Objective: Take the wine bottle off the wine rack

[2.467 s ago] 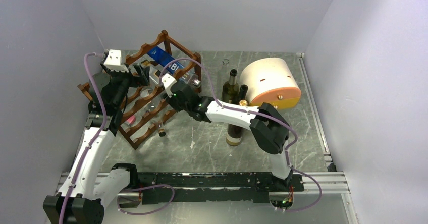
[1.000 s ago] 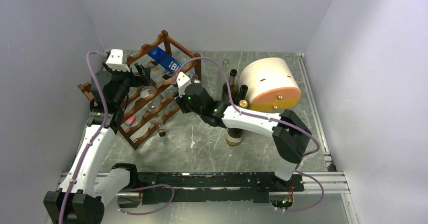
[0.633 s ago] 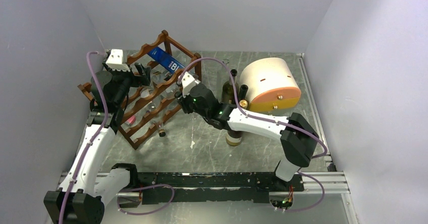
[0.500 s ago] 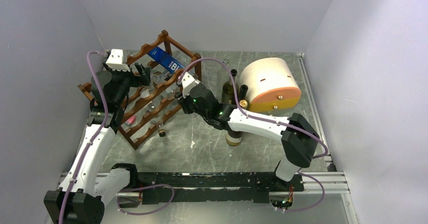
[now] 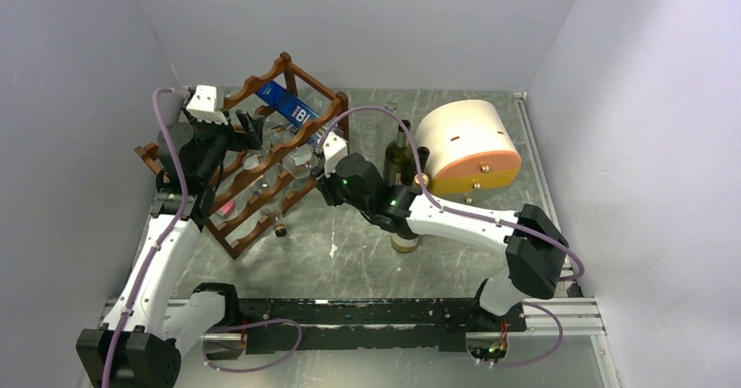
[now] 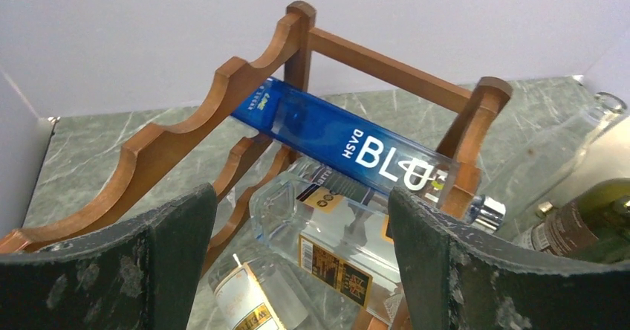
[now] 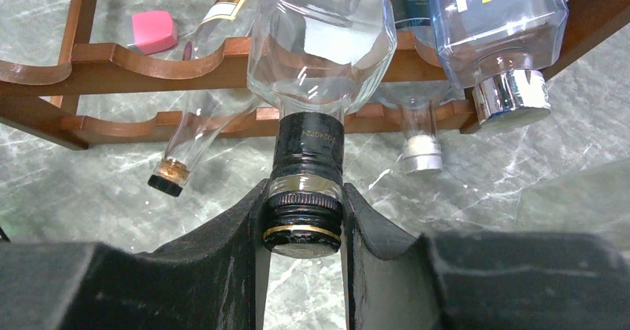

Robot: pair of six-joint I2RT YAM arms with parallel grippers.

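The reddish-brown wine rack point(image 5: 253, 86) stands at the back left, with several bottles lying in it. My right gripper point(image 7: 304, 196) is shut on the black capped neck of a clear wine bottle point(image 7: 321, 40). That bottle's shoulder sticks out past the rack's front rail point(image 7: 111, 55). From above, the right gripper point(image 5: 316, 159) sits at the rack's right front with the bottle point(image 5: 300, 155) ahead of it. My left gripper point(image 5: 249, 126) hovers open over the rack's left end. Its wrist view looks down on the rack point(image 6: 178, 133) and the same clear bottle point(image 6: 349, 233) between the open left gripper point(image 6: 297, 204).
A blue bottle point(image 5: 288, 104) lies on the top tier, above the held one point(image 6: 349, 144). Upright dark bottles point(image 5: 400, 156) stand beside a cream-and-orange drum box point(image 5: 467, 143). Another bottle point(image 5: 405, 235) stands under my right forearm. A pink block point(image 7: 154, 30) lies on the table under the rack.
My right gripper has drawn back to the right and nearer, pulling the clear bottle partway out of the rack, and its elbow has swung right. The left arm has hardly moved.
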